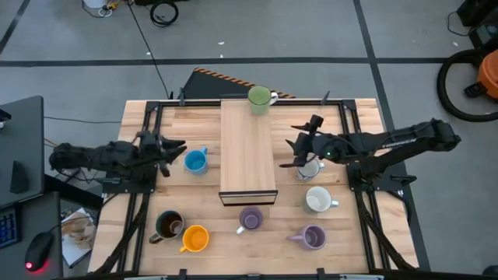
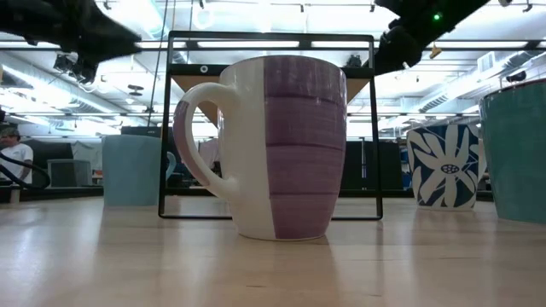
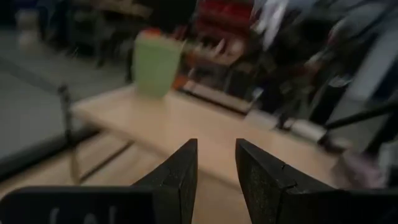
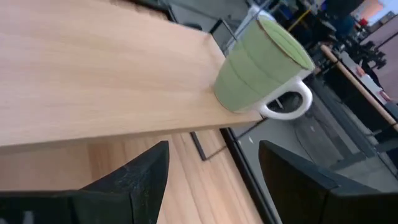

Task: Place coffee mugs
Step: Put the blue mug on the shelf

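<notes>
High view — green mug (image 1: 259, 98) at the far end of a raised wooden shelf (image 1: 247, 152), right gripper (image 1: 299, 153) spread wide and empty beside the shelf, left gripper (image 1: 173, 152) slightly parted, empty, near the blue mug (image 1: 194, 161)

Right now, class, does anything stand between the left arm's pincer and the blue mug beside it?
Nothing visible does. In the high view the left pincer sits just left of the blue mug, with only bare table between them. The raised wooden shelf lies beyond the mug, not in the gap. The pincer is slightly open and empty.
</notes>
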